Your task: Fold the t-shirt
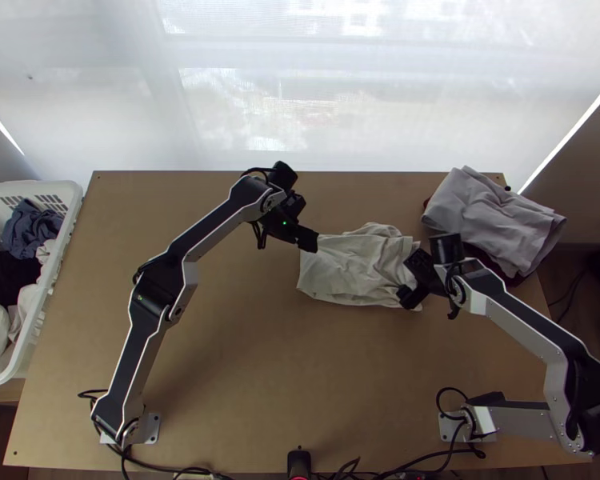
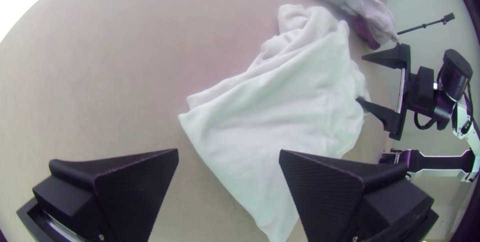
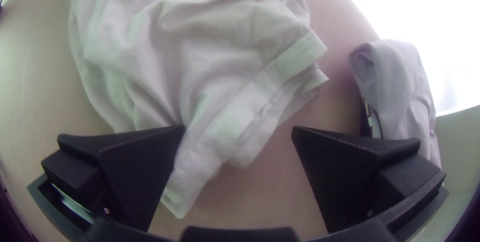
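"How's your left arm sitting?"

"It slants up from its base, bends at the elbow and leans inward. My left gripper [image 1: 309, 239] is at the t-shirt's [image 1: 352, 270] far left corner, fingers well parted."

"And the t-shirt?"

"Folded and wrinkled, right of the table's [image 1: 236, 368] middle, between my two grippers."

"Your right arm?"

"Out sideways from its base, then doubled back inward at the elbow. My right gripper [image 1: 409, 280] is at the t-shirt's right end, fingers spread wide. Farther right lies a grey cloth [image 1: 492, 212]."
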